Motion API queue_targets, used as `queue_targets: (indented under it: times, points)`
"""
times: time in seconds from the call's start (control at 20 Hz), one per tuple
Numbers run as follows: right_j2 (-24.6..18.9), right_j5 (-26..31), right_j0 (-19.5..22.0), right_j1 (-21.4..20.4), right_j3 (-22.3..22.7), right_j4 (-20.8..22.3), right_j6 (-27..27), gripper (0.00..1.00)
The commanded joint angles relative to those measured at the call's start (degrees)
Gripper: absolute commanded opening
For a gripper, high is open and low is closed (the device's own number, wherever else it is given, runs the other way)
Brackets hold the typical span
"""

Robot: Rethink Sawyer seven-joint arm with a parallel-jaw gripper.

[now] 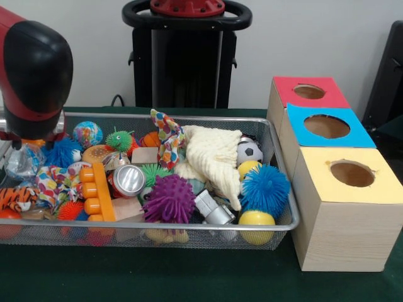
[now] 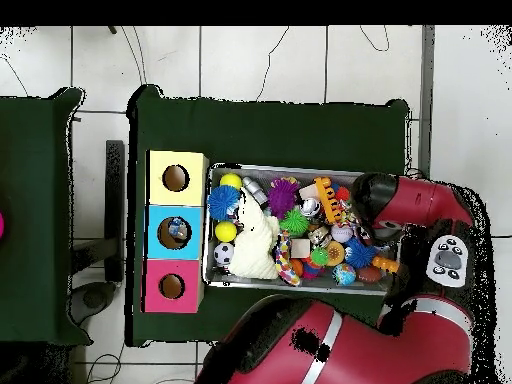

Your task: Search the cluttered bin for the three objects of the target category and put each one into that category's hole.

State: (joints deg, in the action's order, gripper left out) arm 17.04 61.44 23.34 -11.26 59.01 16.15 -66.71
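The silver wire-mesh bin (image 1: 157,227) is full of toys: a purple spiky ball (image 1: 169,199), blue spiky balls (image 1: 264,189), a green spiky ball (image 1: 118,139), yellow balls (image 1: 256,220), a small soccer ball (image 1: 249,151), a drink can (image 1: 129,179), an orange block toy (image 1: 97,192) and a cream cloth (image 1: 214,157). The blue-surround hole (image 1: 326,126) is in the middle wooden box; the overhead view (image 2: 175,231) shows something lying inside it. My arm's red and black end hangs over the bin's left end. The gripper (image 1: 28,143) is hidden beneath it, low among the toys.
The red-surround hole (image 1: 309,92) lies behind the blue one and the pale-yellow-surround hole (image 1: 352,173) in front of it, all right of the bin. In the overhead view the arm (image 2: 400,205) covers the bin's right end (image 2: 300,287).
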Motion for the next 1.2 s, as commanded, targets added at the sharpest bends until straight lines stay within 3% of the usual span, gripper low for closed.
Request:
queue_targets:
  times: [0.05,0.6,0.95,1.2]
  points:
    - [-8.75,-3.77,1.65,2.08,4.84,-1.15,-1.32,1.00]
    - [-7.21,-4.56,0.88,4.10,0.91,0.74,-3.74,1.00]
    - [-6.61,-6.49,0.35,3.20,2.59,1.20,-4.54,1.00]
    - [-6.79,-11.01,0.29,3.30,3.38,1.45,-6.00,1.00]
